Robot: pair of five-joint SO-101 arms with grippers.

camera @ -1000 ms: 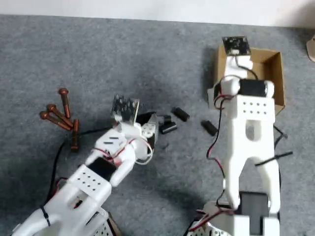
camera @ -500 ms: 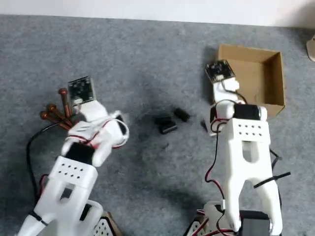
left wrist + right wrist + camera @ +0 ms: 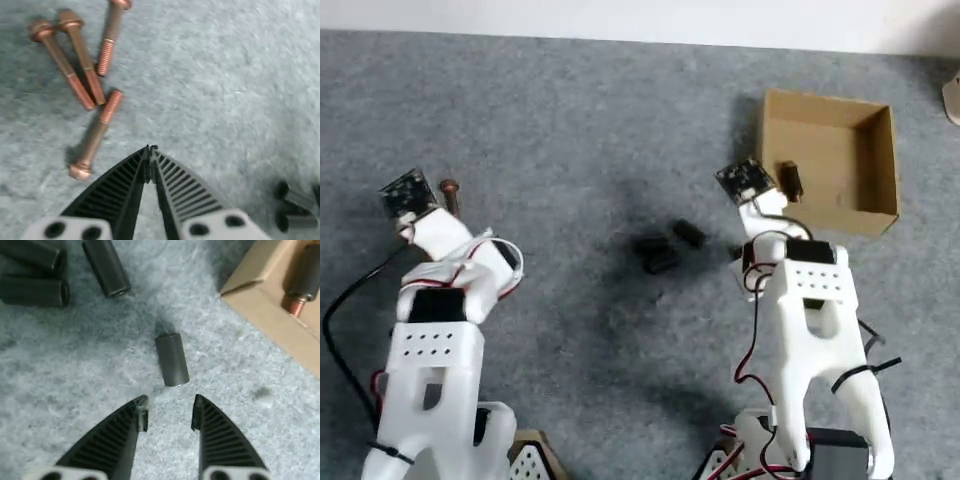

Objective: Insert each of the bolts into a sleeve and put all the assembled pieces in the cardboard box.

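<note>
I see one sleeved bolt (image 3: 789,181) inside the cardboard box (image 3: 840,150); left gripper (image 3: 151,149) fingers pressed together, right gripper (image 3: 170,400) fingers spread.

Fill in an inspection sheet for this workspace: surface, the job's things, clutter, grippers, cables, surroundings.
Surface: grey felt-like mat, flat.
Job's things: four copper bolts lying loose in a cluster; four black sleeves, three grouped and a lone sleeve apart; cardboard box holding one assembled piece.
Clutter: nothing seen.
Grippers: left gripper shut and empty, near the bolts; right gripper open and empty, just short of the lone sleeve.
Cables: red, black and white wires along both arms; a black cable on the mat beside the left arm.
Surroundings: pale strip beyond the mat's far edge.
</note>
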